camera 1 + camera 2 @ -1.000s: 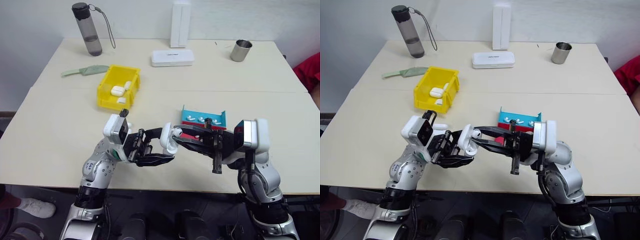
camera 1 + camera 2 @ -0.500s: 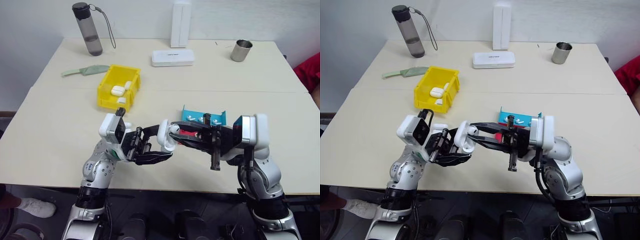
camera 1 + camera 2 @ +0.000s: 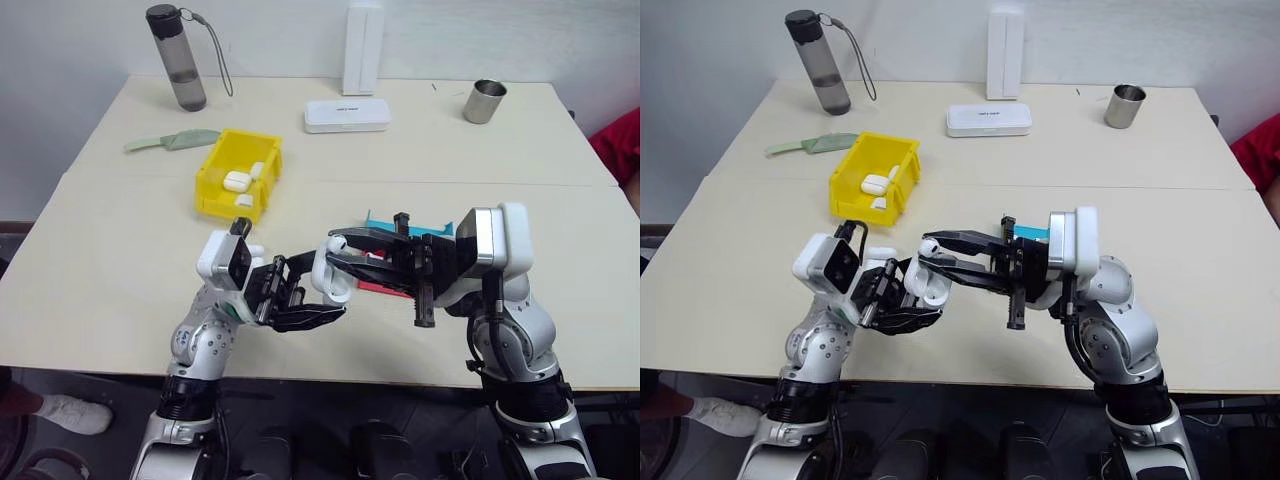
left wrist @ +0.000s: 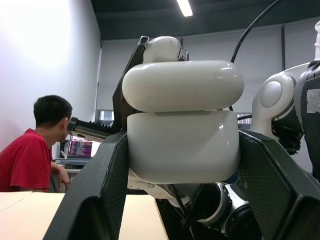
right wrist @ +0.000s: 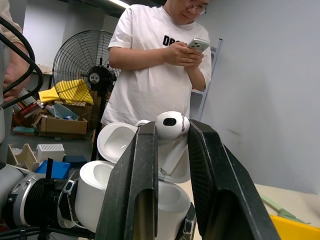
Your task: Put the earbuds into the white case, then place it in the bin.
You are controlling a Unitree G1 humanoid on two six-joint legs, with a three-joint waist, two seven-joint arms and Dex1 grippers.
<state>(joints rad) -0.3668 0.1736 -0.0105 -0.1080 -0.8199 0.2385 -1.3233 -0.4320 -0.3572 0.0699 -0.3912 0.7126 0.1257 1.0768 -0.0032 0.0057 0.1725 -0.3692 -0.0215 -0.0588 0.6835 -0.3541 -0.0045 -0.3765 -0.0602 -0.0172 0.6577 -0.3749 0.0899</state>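
Note:
My left gripper [image 3: 332, 290] is shut on the white case [image 4: 182, 145], holding it up above the table's front part with its lid [image 4: 182, 85] raised. My right gripper [image 5: 172, 132] comes in from the right and is shut on one earbud [image 5: 170, 125]. The earbud's stem hangs down just over the case's open mouth [image 5: 167, 192]. Further back on the left, the yellow bin [image 3: 215, 188] stands on the table with a few white cases inside. More earbuds may lie in the red and blue tray, which my right arm mostly hides.
A blue edge of the stepped tray [image 3: 1032, 232] shows behind my right gripper. At the back stand a grey bottle [image 3: 175, 58], a flat white box [image 3: 346, 115], an upright white box [image 3: 362, 48] and a metal cup [image 3: 485, 100]. A green item [image 3: 170, 141] lies beside the bin. People stand beyond the table [image 5: 160, 65].
My right gripper has risen and shifted a little to the left with the earbud, bringing it above the case. My left gripper has kept still with the case.

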